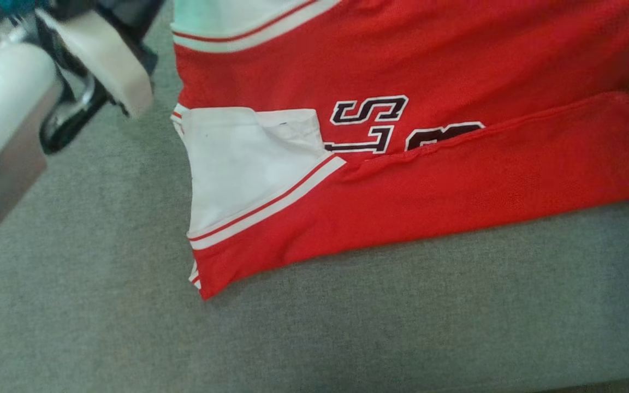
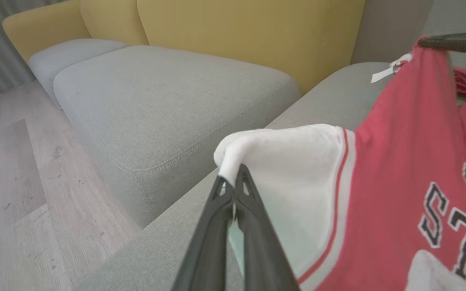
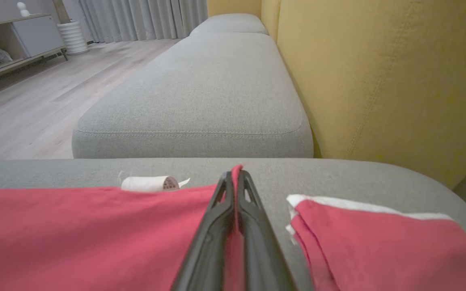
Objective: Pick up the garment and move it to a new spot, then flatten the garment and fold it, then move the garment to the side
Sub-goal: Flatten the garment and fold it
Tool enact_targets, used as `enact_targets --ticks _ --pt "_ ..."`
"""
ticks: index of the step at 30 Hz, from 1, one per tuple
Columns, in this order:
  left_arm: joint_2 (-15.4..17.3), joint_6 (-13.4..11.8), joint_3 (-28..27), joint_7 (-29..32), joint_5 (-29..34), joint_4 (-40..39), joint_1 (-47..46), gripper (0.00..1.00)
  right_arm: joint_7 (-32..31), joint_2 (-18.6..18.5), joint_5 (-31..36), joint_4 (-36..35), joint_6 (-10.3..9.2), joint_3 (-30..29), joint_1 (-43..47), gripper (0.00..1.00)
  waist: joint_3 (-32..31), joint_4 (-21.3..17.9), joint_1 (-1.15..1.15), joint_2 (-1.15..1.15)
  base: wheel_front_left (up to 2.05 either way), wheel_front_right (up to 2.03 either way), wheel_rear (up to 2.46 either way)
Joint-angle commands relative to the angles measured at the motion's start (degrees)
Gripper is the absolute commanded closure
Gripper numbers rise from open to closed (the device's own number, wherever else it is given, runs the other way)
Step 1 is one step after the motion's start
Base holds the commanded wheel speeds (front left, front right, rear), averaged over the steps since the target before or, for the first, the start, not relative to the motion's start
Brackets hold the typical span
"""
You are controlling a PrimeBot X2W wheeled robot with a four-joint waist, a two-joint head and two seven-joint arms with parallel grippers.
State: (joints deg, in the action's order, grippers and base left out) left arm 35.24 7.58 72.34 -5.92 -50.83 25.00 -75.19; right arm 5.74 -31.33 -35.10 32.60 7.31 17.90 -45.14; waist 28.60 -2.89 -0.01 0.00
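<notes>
Folding is progressing: the red-and-white jersey is lying on the grey sofa cushion, near edge already turned over. The left gripper is pinching its white sleeve; the right gripper is clamping a red edge. The lettering is showing "S", perhaps "ST". Finishing the fold and moving it aside are remaining.

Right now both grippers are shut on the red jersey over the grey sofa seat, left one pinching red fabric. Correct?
No. The left gripper pinches white fabric of the jersey, not red; the left wrist view shows it. Rest is right.
</notes>
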Motion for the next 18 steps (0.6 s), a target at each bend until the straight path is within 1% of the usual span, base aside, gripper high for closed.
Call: enact_targets --ticks 1,4,7,12,18 --pt "2.54 -0.25 -2.15 -0.71 0.43 -1.06 -0.56 1.0 0.76 -1.83 -0.61 -1.67 0.18 0.07 2.54 1.0 -0.86 0.45 0.01 0.0 0.0 0.0 0.0" --pt "3.96 -1.29 -1.75 -2.53 0.8 -3.68 2.67 1.0 1.61 -2.89 -2.05 -3.02 0.18 -0.34 5.99 1.0 -2.04 0.87 0.01 0.0 0.0 0.0 0.0" --pt "5.38 -3.14 -1.35 -4.33 1.54 -7.08 6.08 1.0 2.25 -3.93 -3.14 -4.5 0.18 -1.23 9.92 1.0 -2.89 1.59 0.01 0.0 0.0 0.0 0.0" --pt "8.32 -7.0 -0.69 -5.95 2.66 -14.1 12.56 1.0 2.62 -4.83 -3.45 -7.42 0.18 -3.32 16.46 1.0 -4.48 2.09 0.01 0.0 0.0 0.0 0.0" --pt "12.2 -11.96 0.23 -5.56 5.66 -22.82 20.25 1.0 1.69 -4.25 -2.23 -9.85 0.18 -6.32 23.08 1.0 -5.77 2.5 0.01 0.0 0.0 0.0 0.0"
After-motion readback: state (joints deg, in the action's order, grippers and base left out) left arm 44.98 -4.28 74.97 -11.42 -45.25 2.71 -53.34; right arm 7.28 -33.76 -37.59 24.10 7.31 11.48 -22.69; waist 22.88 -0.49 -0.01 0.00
